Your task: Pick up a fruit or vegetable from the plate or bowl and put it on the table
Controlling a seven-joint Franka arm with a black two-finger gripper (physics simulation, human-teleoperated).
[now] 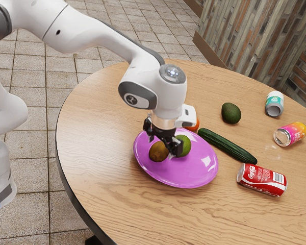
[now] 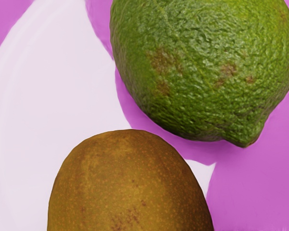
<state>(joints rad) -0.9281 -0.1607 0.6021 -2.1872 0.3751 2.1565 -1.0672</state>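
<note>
Gripper (image 1: 164, 146): fingers apart, at the kiwi (image 1: 158, 152), likely target, on the plate (image 1: 194, 176). Lime (image 2: 202, 72) sits close by. Advised: centre over the kiwi, descend clear of the lime, close gently, lift straight, then lower onto bare table (image 1: 107, 173).

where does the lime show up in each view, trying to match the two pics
Exterior view: the lime is on the purple plate, on the cucumber side of the kiwi.
Wrist view: the lime is the large bumpy green fruit next to the kiwi, with a strip of plate showing between them.
Shared landmark: the brown kiwi, beside the lime in both views.
</note>
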